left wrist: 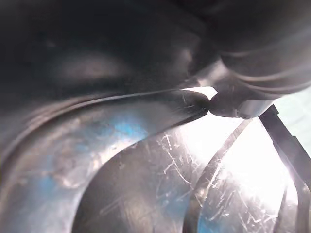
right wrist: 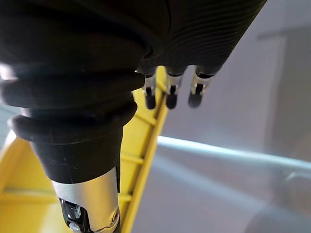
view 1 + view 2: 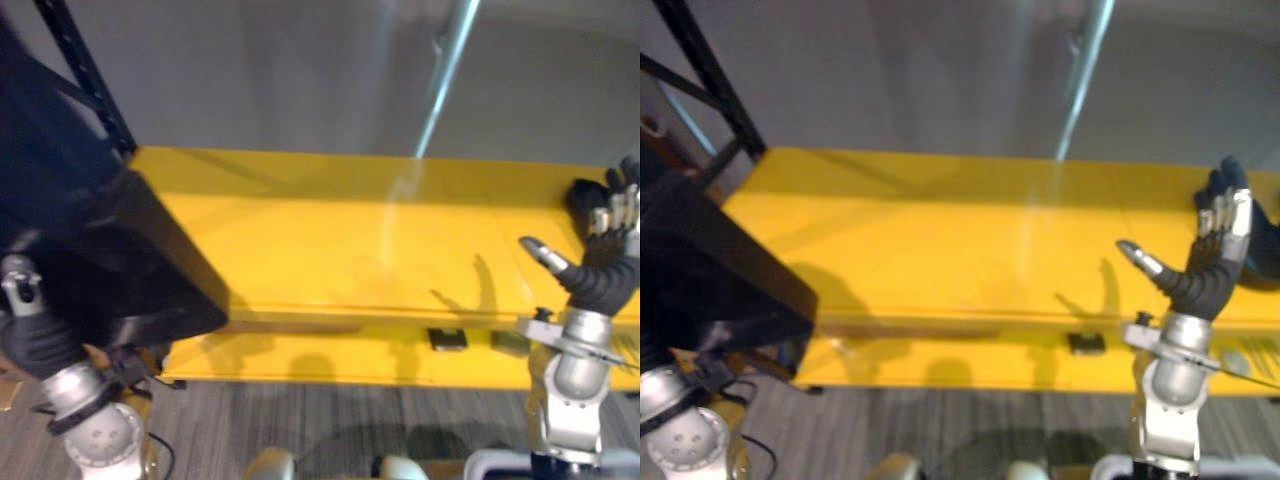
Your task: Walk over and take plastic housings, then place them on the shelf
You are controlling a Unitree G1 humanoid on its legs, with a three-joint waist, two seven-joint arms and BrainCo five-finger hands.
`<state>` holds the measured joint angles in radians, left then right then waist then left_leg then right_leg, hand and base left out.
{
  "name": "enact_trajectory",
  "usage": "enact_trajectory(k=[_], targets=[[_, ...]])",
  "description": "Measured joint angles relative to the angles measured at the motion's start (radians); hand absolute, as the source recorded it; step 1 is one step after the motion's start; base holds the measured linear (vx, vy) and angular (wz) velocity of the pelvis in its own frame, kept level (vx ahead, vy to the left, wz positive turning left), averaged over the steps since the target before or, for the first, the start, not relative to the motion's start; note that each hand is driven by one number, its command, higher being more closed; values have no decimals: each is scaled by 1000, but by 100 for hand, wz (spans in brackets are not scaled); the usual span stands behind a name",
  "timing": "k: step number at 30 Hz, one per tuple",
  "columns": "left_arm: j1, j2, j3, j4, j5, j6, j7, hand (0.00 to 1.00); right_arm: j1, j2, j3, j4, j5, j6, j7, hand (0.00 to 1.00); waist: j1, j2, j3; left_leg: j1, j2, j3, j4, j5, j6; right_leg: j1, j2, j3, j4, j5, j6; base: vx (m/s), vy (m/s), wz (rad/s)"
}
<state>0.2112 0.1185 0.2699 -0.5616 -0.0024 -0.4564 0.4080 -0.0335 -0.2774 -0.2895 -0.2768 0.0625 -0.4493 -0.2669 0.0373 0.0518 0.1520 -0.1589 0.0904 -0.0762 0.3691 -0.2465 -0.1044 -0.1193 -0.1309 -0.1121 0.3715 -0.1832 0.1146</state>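
A large black plastic housing [image 3: 95, 235] hangs over the left end of the yellow shelf [image 3: 350, 240], its corner reaching past the shelf's front edge. My left hand [image 3: 25, 300] is at the housing's lower left side, pressed against it. Up close in the left wrist view, the housing's glossy, scratched surface [image 1: 146, 184] shows. My right hand [image 3: 1210, 265] is raised over the right end of the shelf, open, with straight fingers [image 2: 167, 92] and the thumb spread, holding nothing.
A dark object [image 3: 1265, 235] lies on the shelf just behind my right hand. A black rack upright [image 3: 90, 80] rises at the shelf's back left corner. A bright strip of light shows behind the shelf. Grey carpet [image 3: 330, 420] runs below the front edge.
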Motion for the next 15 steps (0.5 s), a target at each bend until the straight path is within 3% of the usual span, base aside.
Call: enact_trajectory(k=[1, 4, 8, 10, 15], targets=[[-41, 0, -31, 1, 2, 0, -1, 100, 11, 1, -24, 14, -2, 0, -35, 0, -12, -1, 1, 7, 1, 74, -41, 38, 10, 17, -19, -26, -3, -1, -2, 101, -74, 84], [-73, 4, -58, 4, 6, 0, -3, 100, 14, 2, -64, 14, -22, -2, -86, 0, -26, -9, 6, 60, -9, 83, -113, 73, 14, 43, -27, -21, -2, 4, -10, 115, 2, 40], [-85, 82, -95, 53, 18, 4, 3, 100, 10, 18, -93, 11, -40, -17, -157, 0, -28, -45, 34, 110, -10, 121, -167, 83, 11, 44, -26, 22, 2, 7, -15, 66, 24, -18], [-93, 87, -102, 66, 16, 11, -3, 100, 11, 36, -97, 10, -54, -20, -172, 0, -33, -49, 48, 127, -13, 142, -179, 83, 11, 42, -27, 44, 1, 8, -15, 30, 30, -34], [-115, 120, -161, 73, 5, 59, -117, 100, 68, 53, -128, 8, -74, -23, -197, 0, -66, -40, 55, 195, -14, 204, -235, 86, 8, 53, -24, 91, -8, 8, -14, 42, 14, -33]])
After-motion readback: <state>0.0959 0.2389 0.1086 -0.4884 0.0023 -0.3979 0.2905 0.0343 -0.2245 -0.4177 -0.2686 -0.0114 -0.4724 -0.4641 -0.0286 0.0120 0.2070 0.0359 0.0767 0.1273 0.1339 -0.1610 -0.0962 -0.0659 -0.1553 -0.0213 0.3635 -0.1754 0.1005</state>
